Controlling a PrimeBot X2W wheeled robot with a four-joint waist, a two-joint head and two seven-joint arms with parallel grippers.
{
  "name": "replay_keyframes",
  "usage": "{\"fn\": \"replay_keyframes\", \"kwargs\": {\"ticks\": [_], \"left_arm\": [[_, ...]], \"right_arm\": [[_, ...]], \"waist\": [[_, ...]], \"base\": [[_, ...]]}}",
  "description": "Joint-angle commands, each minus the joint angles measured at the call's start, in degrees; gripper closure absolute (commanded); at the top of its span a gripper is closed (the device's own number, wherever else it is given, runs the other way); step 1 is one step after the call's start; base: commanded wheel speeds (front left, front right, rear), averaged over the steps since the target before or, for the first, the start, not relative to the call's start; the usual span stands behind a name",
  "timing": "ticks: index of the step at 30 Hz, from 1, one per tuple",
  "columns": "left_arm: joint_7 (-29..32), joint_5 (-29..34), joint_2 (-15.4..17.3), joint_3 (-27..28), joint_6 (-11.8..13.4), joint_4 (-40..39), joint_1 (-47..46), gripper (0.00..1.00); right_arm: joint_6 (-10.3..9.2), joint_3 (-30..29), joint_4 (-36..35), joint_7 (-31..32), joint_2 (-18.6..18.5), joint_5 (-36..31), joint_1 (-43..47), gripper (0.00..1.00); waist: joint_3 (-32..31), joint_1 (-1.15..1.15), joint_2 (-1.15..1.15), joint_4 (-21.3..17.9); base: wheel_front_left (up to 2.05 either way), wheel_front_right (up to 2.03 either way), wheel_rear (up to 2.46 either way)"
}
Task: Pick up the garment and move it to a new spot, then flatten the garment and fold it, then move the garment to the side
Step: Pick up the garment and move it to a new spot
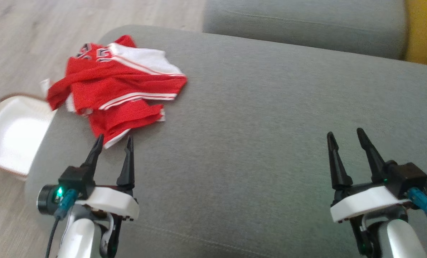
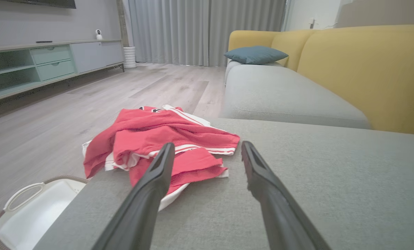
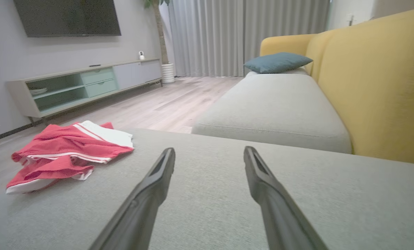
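The grey seat cushion (image 1: 270, 125) carries the red-and-white garment (image 1: 116, 86), crumpled at its far left edge, with the heap's long axis running roughly near to far. I judge it light, limp and easy to bunch, so I'd pinch its near white-trimmed end. Left gripper (image 1: 115, 138) hangs spread and empty just short of that end; right gripper (image 1: 344, 132), likewise spread and empty, sits well apart.
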Motion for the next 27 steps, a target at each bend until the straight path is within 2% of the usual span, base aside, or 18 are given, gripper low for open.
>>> {"fn": "replay_keyframes", "kwargs": {"ticks": [1,7,13,20,27], "left_arm": [[-0.7,0.5,1.1,2.3,0.3,-2.0,-3.0,0.0],[-0.7,0.3,1.5,3.7,0.5,-2.3,-2.8,0.0],[-0.7,0.2,1.6,4.5,0.5,-2.5,-2.6,0.0],[-0.7,-0.1,1.3,5.1,0.6,-2.8,-2.7,0.0],[-0.7,-0.2,1.3,6.2,0.7,-1.9,-6.9,0.0]], "right_arm": [[0.23,2.0,-2.6,0.4,-0.2,-0.6,-2.4,0.0],[0.23,3.1,-3.2,1.2,-0.2,-0.4,-2.8,0.0],[0.23,3.3,-3.5,1.5,-0.2,-0.3,-2.9,0.0],[0.23,3.4,-3.9,2.2,-0.2,-0.4,-3.2,0.0],[0.23,3.2,-5.9,4.1,-0.3,-0.8,-4.6,0.0]], "waist": [[0.4,0.0,0.0,3.7],[0.8,0.0,0.0,7.1],[1.1,0.0,0.0,8.3],[2.2,0.0,0.0,8.2],[7.1,0.0,0.0,6.3]], "base": [[0.0,0.0,0.0],[0.0,0.0,0.0],[0.0,0.0,0.0],[0.0,0.0,0.0],[0.0,0.0,0.0]]}}
